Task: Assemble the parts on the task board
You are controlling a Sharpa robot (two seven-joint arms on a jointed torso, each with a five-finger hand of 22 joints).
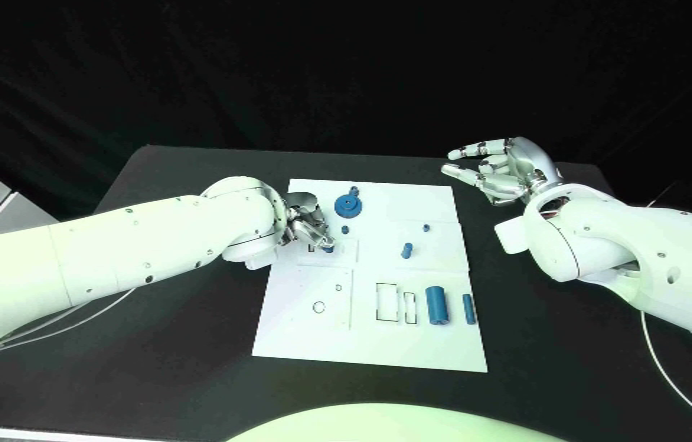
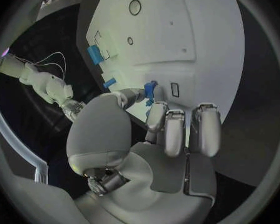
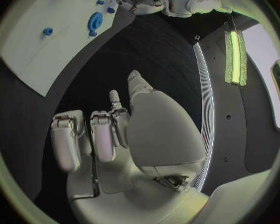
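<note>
The white task board (image 1: pixel 433 207) lies in the middle of the black table. My left hand (image 1: pixel 306 226) hovers over the board's left edge and pinches a small blue part (image 2: pixel 150 91) between thumb and fingers, close above the board (image 2: pixel 196 35). A blue disc (image 1: pixel 348 205) sits just behind that hand. A small peg (image 1: pixel 426 228), a short cylinder (image 1: pixel 407 251) and two longer cylinders (image 1: pixel 436 305) lie on the board. My right hand (image 1: pixel 498 167) is raised over the table off the board's far right corner, fingers loosely bent and apart, holding nothing.
Rectangular slots (image 1: pixel 387 300) and two small rings (image 1: pixel 317 308) mark the board's near half. In the right wrist view the board (image 3: pixel 47 50) with the blue disc (image 3: pixel 94 21) lies off to one side of my right hand (image 3: pixel 115 134). Bare black table surrounds the board.
</note>
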